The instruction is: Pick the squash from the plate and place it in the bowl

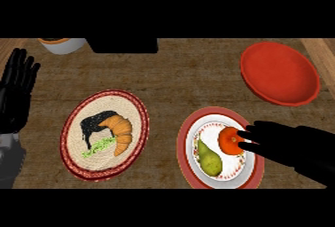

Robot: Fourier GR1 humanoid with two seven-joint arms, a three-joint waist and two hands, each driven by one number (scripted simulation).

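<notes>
Though straight, right fingers [259, 131] against squash [228, 140].

The left robot hand [16, 88] is at the left edge. It is open, with its fingers straight and pointing up. Its grey arm [9, 155] shows below it, in the lower left corner. The right robot hand [291, 144] comes in from the lower right. Its fingers [256, 133] stretch out to the left, nearly straight and a little spread apart.
</notes>
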